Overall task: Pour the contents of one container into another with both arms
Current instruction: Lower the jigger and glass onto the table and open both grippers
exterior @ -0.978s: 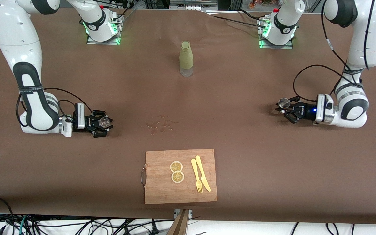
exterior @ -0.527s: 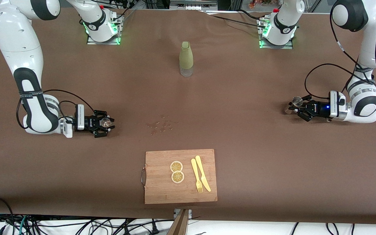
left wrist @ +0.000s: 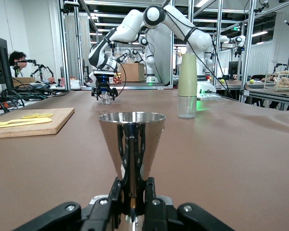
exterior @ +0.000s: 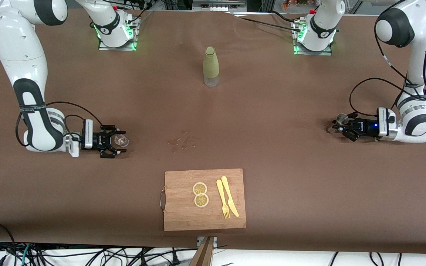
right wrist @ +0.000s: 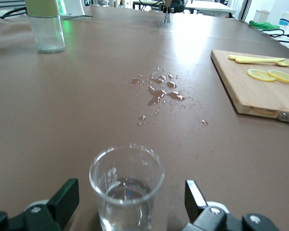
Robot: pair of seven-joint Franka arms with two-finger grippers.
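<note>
A small clear glass (exterior: pixel 121 140) (right wrist: pixel 126 185) with a little water stands on the brown table toward the right arm's end. My right gripper (exterior: pixel 115 142) (right wrist: pixel 130 198) is open around it, its fingers (right wrist: pixel 67 197) apart from the glass on both sides. Toward the left arm's end, my left gripper (exterior: pixel 340 125) (left wrist: pixel 133 186) is shut on the narrow waist of a metal jigger (exterior: pixel 341 118) (left wrist: pixel 131 139). The jigger is upright and low at the table. Its base is hidden by the fingers.
Spilled drops (exterior: pixel 183 142) (right wrist: pixel 159 91) lie mid-table. A bottle in an olive sleeve (exterior: pixel 210 66) (left wrist: pixel 187 85) stands nearer the bases. A wooden cutting board (exterior: pixel 183 218) with lemon slices (exterior: pixel 200 194), a yellow fork and a knife (exterior: pixel 229 201) lies near the front edge.
My right gripper has opened, let go of the glass and drawn back a little. The left arm has carried the jigger toward its own end of the table.
</note>
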